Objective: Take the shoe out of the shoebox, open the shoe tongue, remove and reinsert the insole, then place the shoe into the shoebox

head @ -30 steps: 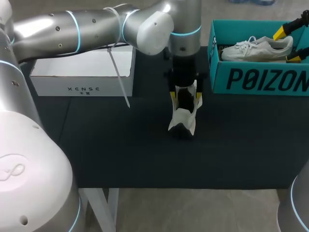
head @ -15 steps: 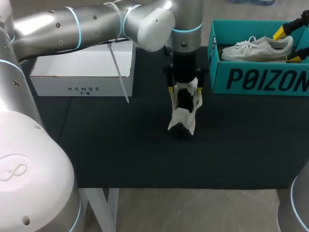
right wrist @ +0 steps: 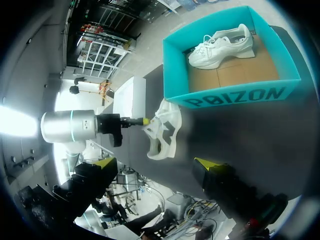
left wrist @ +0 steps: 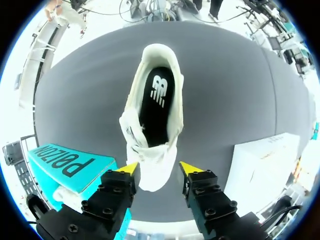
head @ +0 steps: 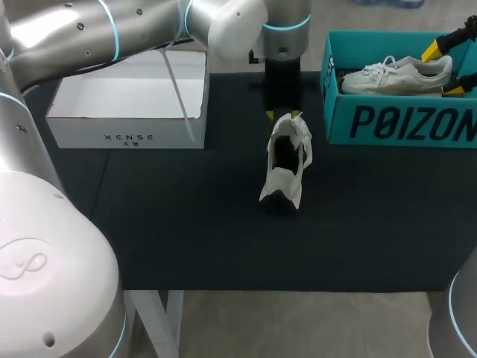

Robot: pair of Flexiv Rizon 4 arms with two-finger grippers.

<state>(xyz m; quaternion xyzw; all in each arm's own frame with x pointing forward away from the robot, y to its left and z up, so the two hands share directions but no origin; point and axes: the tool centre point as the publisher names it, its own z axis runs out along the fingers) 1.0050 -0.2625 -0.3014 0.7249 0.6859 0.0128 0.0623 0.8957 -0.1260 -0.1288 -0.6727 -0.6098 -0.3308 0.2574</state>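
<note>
My left hand (left wrist: 157, 169) is open, empty, astride one end of the white sneaker (left wrist: 150, 161) on the desk (head: 186, 224) beside the teal shoebox (right wrist: 235, 95). My right hand (right wrist: 155, 161), open and empty, is partly cut off. Insole logo (left wrist: 159, 91): visible.

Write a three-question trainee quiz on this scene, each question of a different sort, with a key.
1. Which arm's yellow-tipped gripper is right beside the white sneaker on the black table?
2. True or false: that sneaker's dark insole lies on the table beside the sneaker.
3. The teal cardboard shoebox holds: A) nothing, B) a second white sneaker, C) a loose insole.

Key:
1. The left arm's.
2. False: the insole sits inside the sneaker.
3. B.
</note>
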